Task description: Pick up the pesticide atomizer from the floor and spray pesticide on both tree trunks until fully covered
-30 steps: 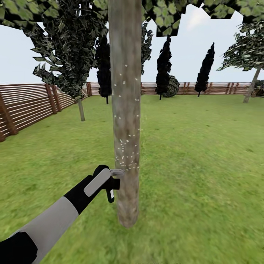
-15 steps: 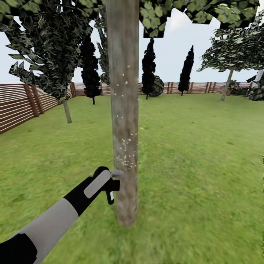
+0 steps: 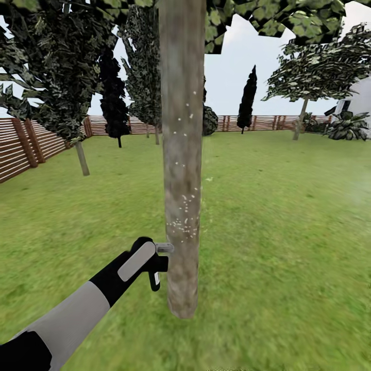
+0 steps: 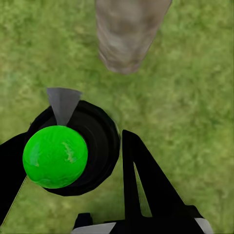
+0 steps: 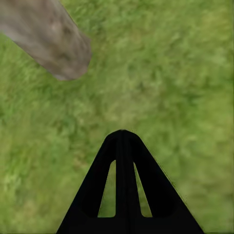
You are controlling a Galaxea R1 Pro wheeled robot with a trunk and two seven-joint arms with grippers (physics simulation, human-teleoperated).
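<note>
A thick grey-brown tree trunk [image 3: 180, 170] rises just in front of me, its green canopy [image 3: 247, 15] overhead. White pesticide specks [image 3: 183, 222] dot its lower middle, with sparser ones higher up. My left gripper [image 3: 153, 263] is shut on the black pesticide atomizer [image 3: 145, 257], whose grey nozzle [image 3: 165, 248] points toward the trunk with a clear gap between them. In the left wrist view the atomizer [image 4: 92, 146] carries a green ball, with its nozzle [image 4: 63, 105] aimed toward the trunk's base [image 4: 127, 34]. My right gripper [image 5: 122, 134] hangs shut above the grass near the trunk [image 5: 48, 36].
Green lawn [image 3: 288, 216] spreads all around. A brown slatted fence [image 3: 20, 147] runs along the left and back. Dark thin-stemmed trees [image 3: 77, 103] stand left and behind, another [image 3: 314, 72] at the right near a white building [image 3: 355, 103].
The whole view has swung, so the fence and background trees slid left and the white building came into sight. My left arm keeps the atomizer at the trunk.
</note>
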